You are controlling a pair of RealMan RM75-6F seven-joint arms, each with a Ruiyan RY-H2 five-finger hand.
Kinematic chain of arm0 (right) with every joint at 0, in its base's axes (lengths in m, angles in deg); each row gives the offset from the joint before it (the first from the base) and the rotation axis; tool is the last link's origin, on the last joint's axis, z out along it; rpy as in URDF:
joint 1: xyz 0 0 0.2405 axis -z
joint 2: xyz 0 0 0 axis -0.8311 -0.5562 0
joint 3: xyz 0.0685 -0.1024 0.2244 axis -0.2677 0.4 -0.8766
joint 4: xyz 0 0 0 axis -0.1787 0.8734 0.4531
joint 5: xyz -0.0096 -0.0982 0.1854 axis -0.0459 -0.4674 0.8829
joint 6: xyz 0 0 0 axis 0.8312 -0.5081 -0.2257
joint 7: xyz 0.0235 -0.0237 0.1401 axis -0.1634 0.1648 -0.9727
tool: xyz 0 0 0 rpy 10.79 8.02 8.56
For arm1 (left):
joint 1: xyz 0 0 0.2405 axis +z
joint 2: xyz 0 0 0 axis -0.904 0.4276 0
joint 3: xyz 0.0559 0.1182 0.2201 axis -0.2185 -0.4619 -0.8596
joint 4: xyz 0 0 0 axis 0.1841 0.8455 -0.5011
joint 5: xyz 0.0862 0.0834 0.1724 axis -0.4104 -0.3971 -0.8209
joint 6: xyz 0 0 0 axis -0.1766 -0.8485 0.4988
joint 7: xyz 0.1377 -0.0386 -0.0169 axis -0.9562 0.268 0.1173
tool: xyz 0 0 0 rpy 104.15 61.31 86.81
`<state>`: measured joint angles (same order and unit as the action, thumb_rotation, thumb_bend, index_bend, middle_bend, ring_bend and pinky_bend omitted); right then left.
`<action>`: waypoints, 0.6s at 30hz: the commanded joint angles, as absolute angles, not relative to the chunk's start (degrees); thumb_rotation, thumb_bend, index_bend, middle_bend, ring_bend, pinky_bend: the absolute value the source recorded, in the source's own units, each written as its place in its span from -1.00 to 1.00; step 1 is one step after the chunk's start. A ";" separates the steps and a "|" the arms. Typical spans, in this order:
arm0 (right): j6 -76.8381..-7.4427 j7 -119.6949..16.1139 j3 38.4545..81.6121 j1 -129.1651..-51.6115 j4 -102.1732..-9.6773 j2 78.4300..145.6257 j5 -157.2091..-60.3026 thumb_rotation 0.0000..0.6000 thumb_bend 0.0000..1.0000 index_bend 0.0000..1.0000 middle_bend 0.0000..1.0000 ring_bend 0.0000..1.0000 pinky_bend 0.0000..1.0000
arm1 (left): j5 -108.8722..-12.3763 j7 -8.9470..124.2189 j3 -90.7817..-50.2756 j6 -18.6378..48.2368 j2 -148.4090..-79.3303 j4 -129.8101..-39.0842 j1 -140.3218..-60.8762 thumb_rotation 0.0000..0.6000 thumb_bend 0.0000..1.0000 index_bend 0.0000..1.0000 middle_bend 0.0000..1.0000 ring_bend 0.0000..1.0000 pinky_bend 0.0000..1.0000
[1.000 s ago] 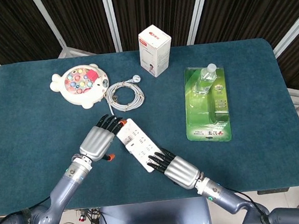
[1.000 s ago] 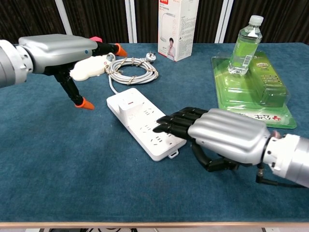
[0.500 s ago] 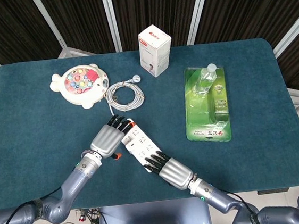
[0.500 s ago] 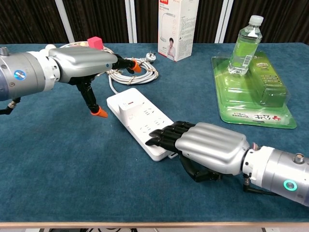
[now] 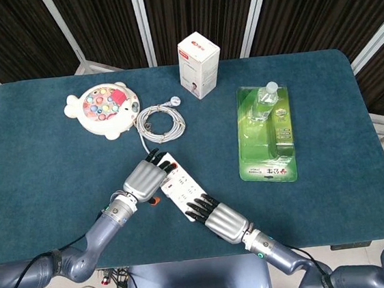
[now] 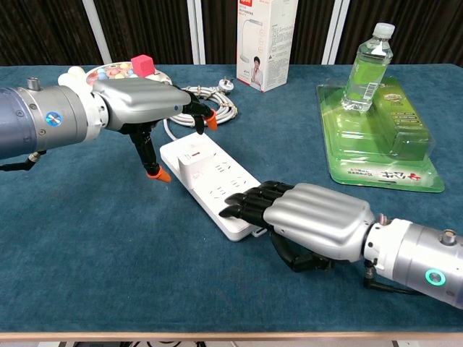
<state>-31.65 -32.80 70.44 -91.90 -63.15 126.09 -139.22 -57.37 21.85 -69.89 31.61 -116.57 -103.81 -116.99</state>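
Note:
A white power strip (image 5: 176,185) (image 6: 210,179) lies slantwise on the blue table near the front edge. My left hand (image 5: 145,178) (image 6: 142,105) hovers over its far end with fingers spread and nothing held; the orange-tipped thumb points down beside the strip's left edge. My right hand (image 5: 218,219) (image 6: 312,217) lies at the strip's near end, its dark fingertips resting on the sockets and the thumb tucked below the palm. The strip's cable runs back to a coil (image 5: 160,120) (image 6: 197,104) with a plug.
A fish-shaped toy (image 5: 102,109) (image 6: 112,72) with coloured pieces sits at the back left. A white carton (image 5: 199,64) (image 6: 266,43) stands at the back middle. A green plastic tray (image 5: 268,153) (image 6: 383,155) on the right holds a water bottle (image 5: 267,98) (image 6: 366,69).
My left hand has moved right and nearer, from beside the strip to over its far end. My right hand slid a little back toward the strip's near end, then stayed.

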 commanded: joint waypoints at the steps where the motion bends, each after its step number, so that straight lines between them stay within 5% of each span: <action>1: -31.89 -32.82 70.55 -91.89 -63.18 126.00 -138.99 1.00 1.00 -1.00 -0.98 -1.00 -0.85 | -57.22 22.31 -70.41 32.77 -116.37 -102.80 -117.88 1.00 -0.87 -0.53 -0.50 -0.92 -0.98; 18: -33.15 -31.80 71.22 -91.78 -63.72 125.61 -138.03 1.00 1.00 -1.00 -0.98 -1.00 -0.85 | -62.30 28.77 -72.10 35.73 -118.99 -98.10 -120.33 1.00 -0.78 -0.33 -0.36 -0.90 -0.98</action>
<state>-33.15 -31.80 71.21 -91.78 -63.71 125.60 -138.03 -62.09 28.53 -71.97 35.71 -118.82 -98.29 -120.23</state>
